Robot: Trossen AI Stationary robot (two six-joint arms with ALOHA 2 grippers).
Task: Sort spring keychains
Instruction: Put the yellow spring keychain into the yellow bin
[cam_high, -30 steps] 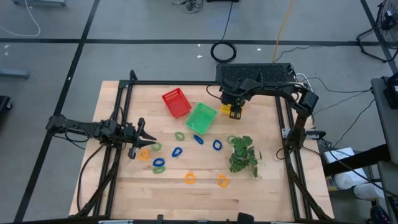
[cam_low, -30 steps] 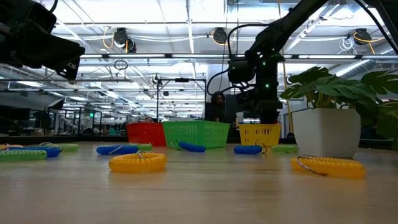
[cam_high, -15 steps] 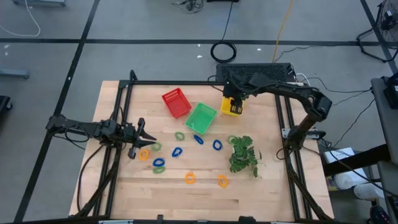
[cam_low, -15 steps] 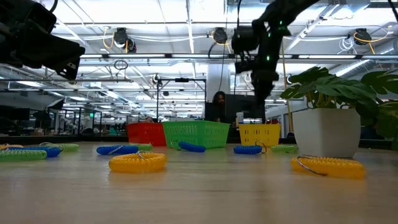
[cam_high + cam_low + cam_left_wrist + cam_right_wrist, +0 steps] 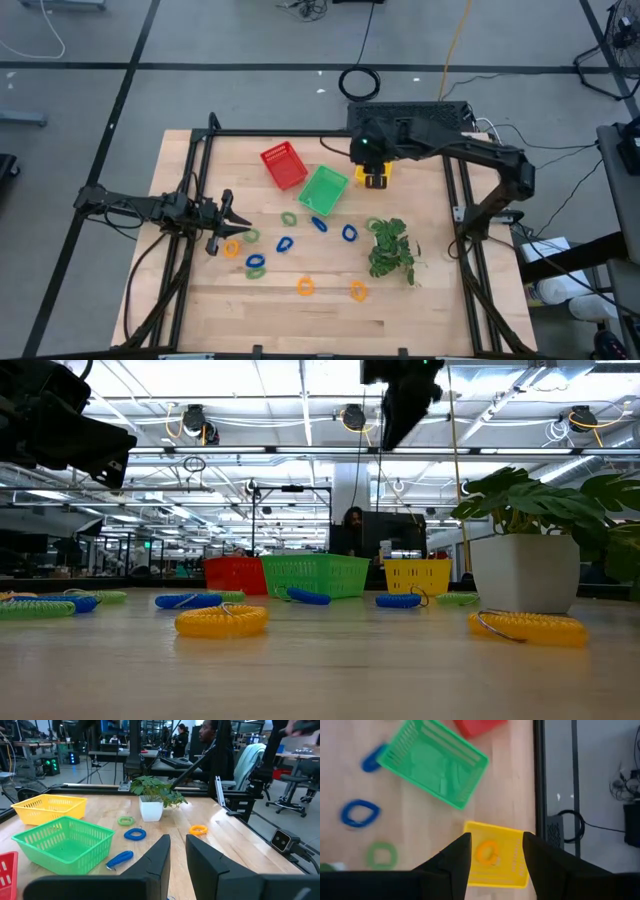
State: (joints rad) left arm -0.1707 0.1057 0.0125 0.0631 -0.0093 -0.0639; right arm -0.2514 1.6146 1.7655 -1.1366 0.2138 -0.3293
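Spring keychains in orange, green and blue lie scattered on the wooden table, among them a blue one (image 5: pixel 349 233), a green one (image 5: pixel 289 218) and an orange one (image 5: pixel 305 286). One orange keychain (image 5: pixel 487 852) lies inside the yellow basket (image 5: pixel 506 870). My right gripper (image 5: pixel 492 855) hangs open high above that basket (image 5: pixel 378 180), pointing down at a slant, with nothing between its fingers. It reaches the top of the low view (image 5: pixel 398 405). My left gripper (image 5: pixel 177 860) waits level at the table's left side (image 5: pixel 230 212), its fingers a narrow gap apart and empty.
A red basket (image 5: pixel 283 165) and a green basket (image 5: pixel 323 189) stand at the far middle beside the yellow one. A potted plant (image 5: pixel 392 248) in a white pot (image 5: pixel 525 570) stands right of centre. A black frame (image 5: pixel 300 133) borders the table.
My right gripper has risen from low over the yellow basket to high above it, shifting slightly toward the table's left and tipping less steeply. Nothing hangs from it. The keychains on the table and my left gripper have kept still.
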